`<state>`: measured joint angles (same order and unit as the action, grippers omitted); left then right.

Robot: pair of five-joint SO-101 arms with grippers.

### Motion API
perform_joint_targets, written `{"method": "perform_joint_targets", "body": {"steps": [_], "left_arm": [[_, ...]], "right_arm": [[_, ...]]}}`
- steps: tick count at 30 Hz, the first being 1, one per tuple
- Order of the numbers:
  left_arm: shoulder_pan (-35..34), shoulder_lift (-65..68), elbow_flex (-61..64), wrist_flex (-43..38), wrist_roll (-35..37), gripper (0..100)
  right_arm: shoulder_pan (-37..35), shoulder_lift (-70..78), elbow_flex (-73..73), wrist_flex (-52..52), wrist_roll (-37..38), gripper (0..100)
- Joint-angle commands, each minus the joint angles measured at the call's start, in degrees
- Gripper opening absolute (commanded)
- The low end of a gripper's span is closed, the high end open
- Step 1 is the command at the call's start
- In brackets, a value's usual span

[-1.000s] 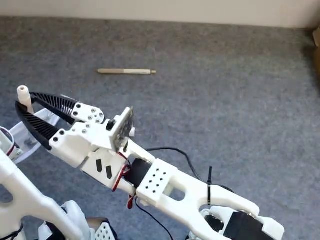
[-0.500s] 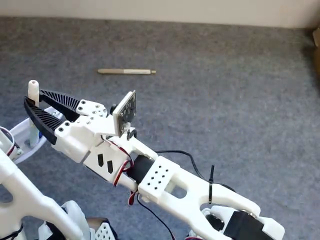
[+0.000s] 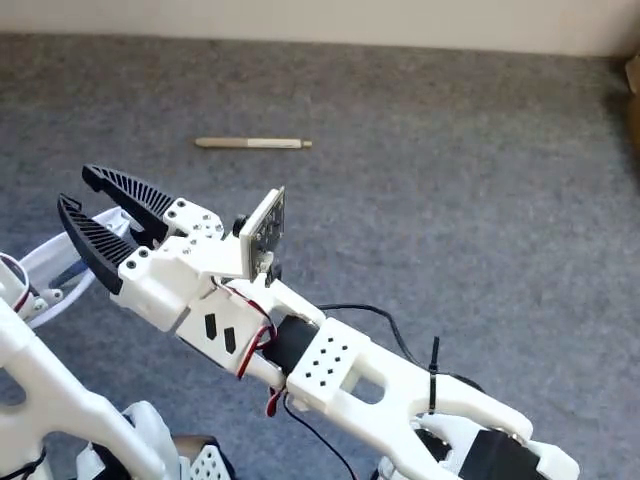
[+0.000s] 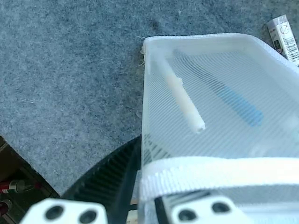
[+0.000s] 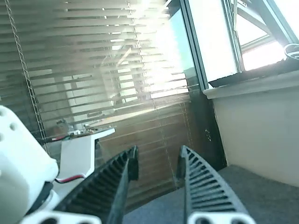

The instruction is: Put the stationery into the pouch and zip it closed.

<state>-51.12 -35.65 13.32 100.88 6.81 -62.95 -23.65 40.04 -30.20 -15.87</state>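
- Worktop (image 3: 480, 180): grey and carpet-like; one item of stationery lies loose on it in the high view
- Right arm (image 3: 350, 370): stretches from the near right corner across to the left half of the worktop, held above the surface
- Left arm (image 3: 30, 385): stands at the near left corner, next to the pouch
- Pouch (image 4: 219, 93): translucent mesh, at the near left edge just under the right arm's tip; whether its mouth is open cannot be told
- Right gripper (image 3: 73, 186): jaws parted moderately with nothing between them; its wrist view looks out at window blinds, so it is aimed away from the surface
- Left gripper (image 4: 145, 158): clamped on the pouch near the white webbing band, one black finger outside the mesh; judged to be steadying the pouch
- Pen (image 3: 253, 143): beige, flat on the worktop; it lies farther out than the right gripper and toward that arm's own side, well apart from it; its long axis runs side to side, parallel to the far edge; the right arm is nearer and free, so the pick falls to it, jaws best set across the barrel
- White stick (image 4: 183, 100) and blue pen (image 4: 233, 100): both inside the pouch, seen through the mesh
- Small packet (image 4: 284, 37): on the worktop just beside the pouch; contents not identifiable
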Motion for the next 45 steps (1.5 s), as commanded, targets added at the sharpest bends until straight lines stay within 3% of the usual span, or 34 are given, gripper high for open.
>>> {"method": "perform_joint_targets", "body": {"steps": [1,14,24,29,38,45], "left_arm": [[1.10,0.92,0.75,0.09,0.62,1],[0.75,0.92,0.75,0.09,0.62,1],[0.75,0.92,0.75,0.09,0.62,1],[0.75,0.92,0.75,0.09,0.62,1],[0.75,0.92,0.75,0.09,0.62,1],[0.75,0.92,0.75,0.09,0.62,1]], "right_arm": [[0.84,-3.56,-1.19,3.38,-0.44,12.8],[1.27,-3.91,-1.45,5.41,-0.35,12.8],[6.73,-3.47,-20.79,42.95,-0.53,12.7],[10.68,-2.15,-29.23,53.49,-0.26,12.7],[22.99,14.02,-41.71,54.73,-0.26,12.7],[27.56,32.66,-54.55,54.73,-0.26,12.7]]}}
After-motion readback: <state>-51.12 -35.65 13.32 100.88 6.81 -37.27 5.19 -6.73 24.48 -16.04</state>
